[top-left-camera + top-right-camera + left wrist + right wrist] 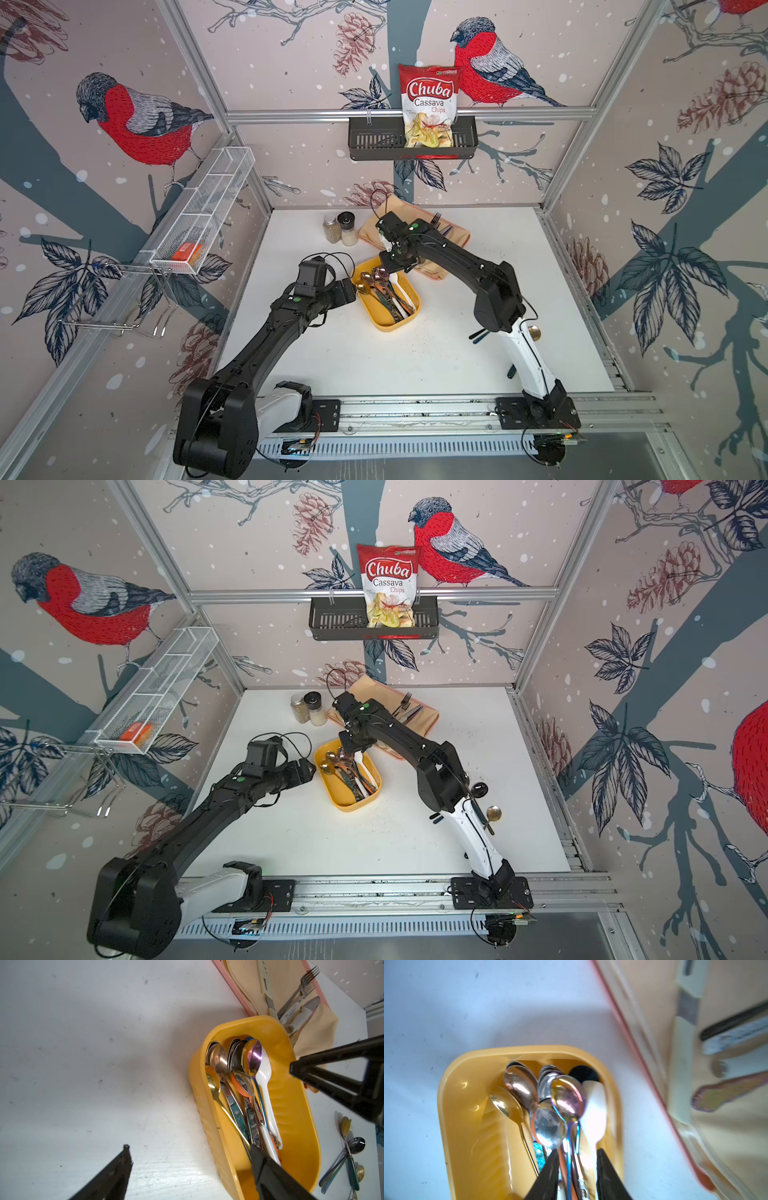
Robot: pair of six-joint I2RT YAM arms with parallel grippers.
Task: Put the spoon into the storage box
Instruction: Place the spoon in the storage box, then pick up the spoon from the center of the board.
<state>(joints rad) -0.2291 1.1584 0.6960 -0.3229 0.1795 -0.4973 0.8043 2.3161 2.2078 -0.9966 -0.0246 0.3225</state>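
The right pincer [577, 1150] stands part open low over the box [452, 1105], pinching nothing that I can see. The rainbow spoon [568, 1101] lies in the box atop the other spoons [519, 1086], its handle between the tips and its bowl toward 11 o'clock. The left pincer [189, 1147] gapes wide and empty at the box's 9 o'clock. The left wrist view shows loose spoons [351, 1147] on the table [83, 1064] at the box's 4 o'clock, which the right wrist view misses.
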